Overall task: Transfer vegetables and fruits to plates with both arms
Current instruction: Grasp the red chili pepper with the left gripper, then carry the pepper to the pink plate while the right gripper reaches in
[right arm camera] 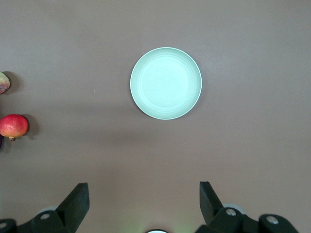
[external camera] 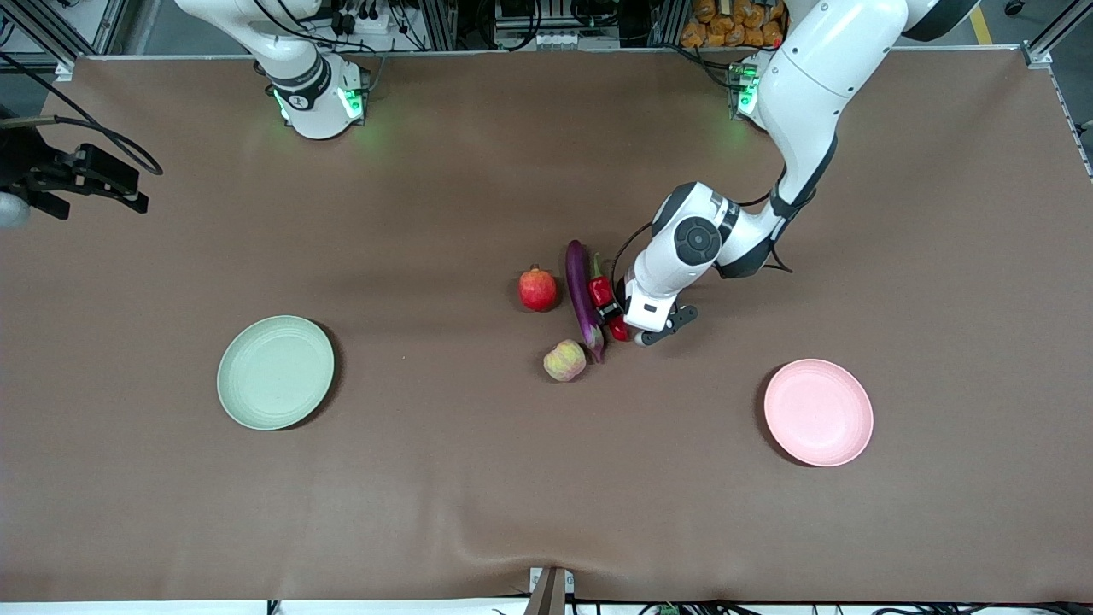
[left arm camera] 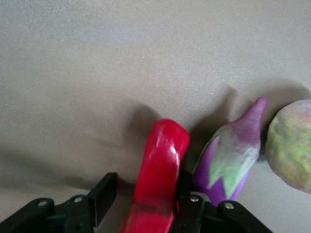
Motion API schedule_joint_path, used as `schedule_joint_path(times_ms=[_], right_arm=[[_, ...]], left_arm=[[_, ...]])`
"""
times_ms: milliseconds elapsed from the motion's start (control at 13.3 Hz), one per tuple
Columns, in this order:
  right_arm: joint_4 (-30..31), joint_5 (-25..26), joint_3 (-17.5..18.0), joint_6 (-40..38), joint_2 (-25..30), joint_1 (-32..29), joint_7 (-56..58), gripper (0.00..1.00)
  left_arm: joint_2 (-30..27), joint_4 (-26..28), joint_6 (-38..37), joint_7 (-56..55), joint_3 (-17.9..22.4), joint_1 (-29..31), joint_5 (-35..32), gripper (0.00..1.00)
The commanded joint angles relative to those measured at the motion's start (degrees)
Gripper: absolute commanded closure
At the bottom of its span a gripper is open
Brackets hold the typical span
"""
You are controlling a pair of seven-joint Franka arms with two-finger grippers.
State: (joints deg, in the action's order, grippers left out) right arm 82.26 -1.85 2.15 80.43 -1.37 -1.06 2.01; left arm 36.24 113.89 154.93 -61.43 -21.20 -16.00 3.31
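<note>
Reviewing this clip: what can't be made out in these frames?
- Front view: the left gripper is partly covered by the left arm's wrist, and part of the red chili pepper's middle by a finger.
- Left wrist view: the chili runs off the picture's edge between the fingers; whether both touch it is unclear. The eggplant shows only its stem end.
- Right wrist view: the right gripper is open high above the pale green plate; the pomegranate-like fruit sits at the edge.

The front view looks steeply down on the whole brown cloth-covered table [external camera: 427, 512]. The left wrist view sits low, close over the glossy red chili pepper [left arm camera: 158, 179]. The right wrist view hangs high, sharing the round pale green plate [right arm camera: 165, 83] [external camera: 275, 371] with the front view.
</note>
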Motion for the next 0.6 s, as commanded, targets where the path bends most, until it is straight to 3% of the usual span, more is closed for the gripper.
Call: schedule_joint_path(times_ms=[0,225,524], right_arm=[[0.09,-1.05,0.4,0.17,0.49,-0.96,0.71,0.0],[0.01,-0.97,0.4,0.17,0.49,-1.14,0.63,0.0],[-0.35,-0.35,0.31,0.78,-1.96,-1.23,0.8,0.0]], left_arm=[[0.67,-1.03,0.46,-0.62,0.11,-0.44,0.64,1.0],[-4.31,-0.33,-2.94,-0.1,0.55,1.92,0.2,1.0],[-13.64,-3.14,-21.13,7.78,0.46,11.31,-0.85,1.0]])
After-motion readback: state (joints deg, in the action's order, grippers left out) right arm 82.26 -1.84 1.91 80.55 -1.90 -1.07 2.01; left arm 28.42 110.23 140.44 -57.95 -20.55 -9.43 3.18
